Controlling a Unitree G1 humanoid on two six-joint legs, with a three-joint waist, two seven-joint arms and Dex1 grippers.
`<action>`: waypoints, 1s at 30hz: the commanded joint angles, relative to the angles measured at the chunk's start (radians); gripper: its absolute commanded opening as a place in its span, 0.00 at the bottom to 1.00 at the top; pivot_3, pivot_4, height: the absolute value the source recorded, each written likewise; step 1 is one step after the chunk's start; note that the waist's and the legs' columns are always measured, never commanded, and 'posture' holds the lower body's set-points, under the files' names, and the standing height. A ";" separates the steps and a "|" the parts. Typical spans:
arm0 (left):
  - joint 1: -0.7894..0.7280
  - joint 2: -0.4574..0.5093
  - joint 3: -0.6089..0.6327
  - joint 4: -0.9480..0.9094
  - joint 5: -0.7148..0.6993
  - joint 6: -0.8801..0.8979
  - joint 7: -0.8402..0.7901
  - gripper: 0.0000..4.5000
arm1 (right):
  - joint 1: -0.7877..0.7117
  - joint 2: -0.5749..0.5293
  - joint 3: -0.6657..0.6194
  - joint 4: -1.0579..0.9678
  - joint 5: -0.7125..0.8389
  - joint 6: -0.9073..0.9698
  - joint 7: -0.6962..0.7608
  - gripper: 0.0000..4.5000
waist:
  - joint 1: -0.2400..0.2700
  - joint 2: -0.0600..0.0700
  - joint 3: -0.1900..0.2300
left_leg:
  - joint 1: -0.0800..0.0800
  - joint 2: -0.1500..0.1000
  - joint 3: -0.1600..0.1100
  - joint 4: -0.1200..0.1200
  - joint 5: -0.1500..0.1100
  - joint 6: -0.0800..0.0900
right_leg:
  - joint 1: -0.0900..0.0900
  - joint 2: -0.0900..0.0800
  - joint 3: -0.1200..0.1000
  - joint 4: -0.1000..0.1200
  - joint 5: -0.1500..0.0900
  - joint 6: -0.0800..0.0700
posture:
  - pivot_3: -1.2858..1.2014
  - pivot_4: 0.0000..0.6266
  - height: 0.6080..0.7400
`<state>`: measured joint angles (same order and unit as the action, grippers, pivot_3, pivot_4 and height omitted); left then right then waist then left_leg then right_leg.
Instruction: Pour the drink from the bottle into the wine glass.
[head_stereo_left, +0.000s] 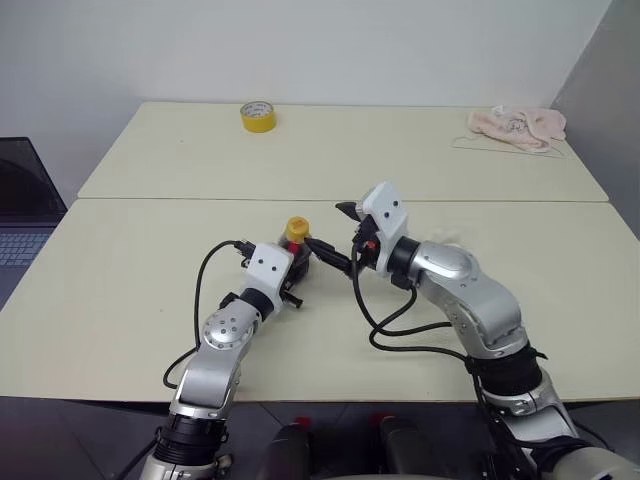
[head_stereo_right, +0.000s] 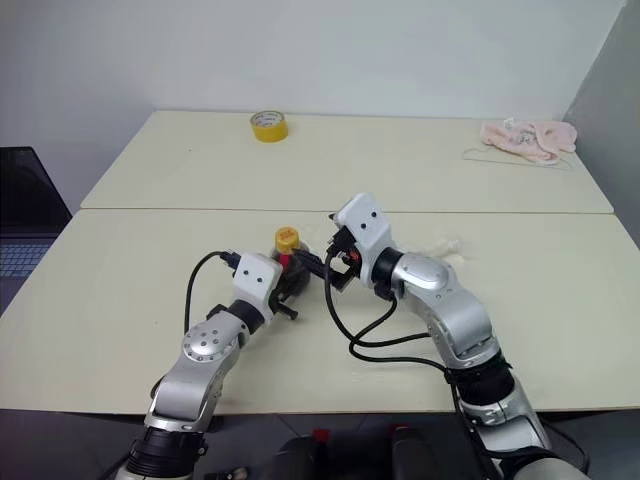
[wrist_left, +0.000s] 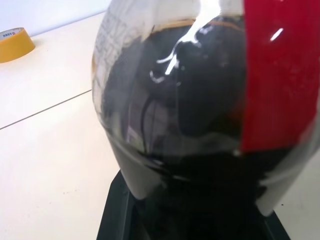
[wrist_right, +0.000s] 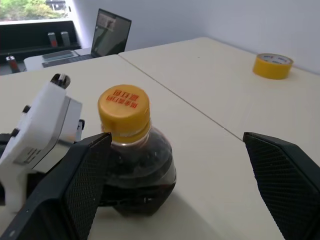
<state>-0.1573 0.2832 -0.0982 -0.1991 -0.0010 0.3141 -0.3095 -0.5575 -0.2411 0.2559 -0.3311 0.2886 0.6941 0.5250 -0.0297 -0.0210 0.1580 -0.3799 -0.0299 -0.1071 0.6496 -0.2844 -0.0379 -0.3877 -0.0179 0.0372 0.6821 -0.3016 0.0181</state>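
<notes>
Bottle (wrist_right: 132, 165) stands upright on the near table (head_stereo_left: 120, 300), approx. centre, just ahead of the robot. Yellow-orange cap (wrist_right: 123, 111) is on. Drink (wrist_left: 200, 125) is near-black and fills the body up to the shoulder.

L gripper (head_stereo_left: 297, 272): level, fingers clamped on the bottle's lower body from the robot's left side. Left wrist view has the bottle right up against the lens, red label (wrist_left: 280, 75) on one side.

R gripper (wrist_right: 182, 187): level, just beside the bottle on its right, at cap height. Fingers (wrist_right: 80, 185) spread full wide, nothing between the pads; one finger overlaps the bottle's shoulder in the right wrist view, contact cannot be confirmed.

Other items: yellow tape roll (head_stereo_left: 258, 116) on the far table (head_stereo_left: 400, 150), well apart from the bottle. Pink cloth (head_stereo_left: 518, 125) at far-right corner. Laptop (head_stereo_left: 20, 215) off the table's left edge.
</notes>
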 joint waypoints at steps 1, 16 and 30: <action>0.004 0.004 0.005 -0.019 0.002 -0.012 -0.005 0.18 | -0.007 -0.008 -0.007 -0.090 0.073 0.046 0.055 1.00 | 0.000 0.000 0.000 | 0.000 0.000 0.000 0.000 0.000 0.000 | 0.000 0.000 0.000 0.000 0.000 0.000 | 0.52 0.24 1.00; 0.003 0.003 0.004 -0.020 0.004 -0.010 -0.007 0.18 | -0.094 0.102 0.024 0.032 0.012 0.022 -0.021 1.00 | 0.000 0.000 0.000 | 0.000 0.000 0.000 0.000 0.000 0.000 | 0.000 0.000 0.000 0.000 0.000 0.000 | 0.52 0.24 1.00; -0.002 0.003 0.005 -0.014 0.005 -0.013 -0.006 0.18 | -0.094 0.119 0.019 0.054 -0.001 -0.008 -0.023 0.47 | -0.001 0.000 0.000 | 0.000 0.000 0.000 0.000 0.000 0.000 | 0.000 0.000 0.000 0.000 0.000 0.000 | 0.52 0.24 1.00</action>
<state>-0.1587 0.2846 -0.0974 -0.1984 -0.0003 0.3145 -0.3162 -0.6379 -0.1261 0.2872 -0.2515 0.2908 0.7080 0.5041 -0.0303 -0.0210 0.1580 -0.3798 -0.0298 -0.1073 0.6494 -0.2842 -0.0382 -0.3880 -0.0179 0.0371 0.6822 -0.3015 0.0181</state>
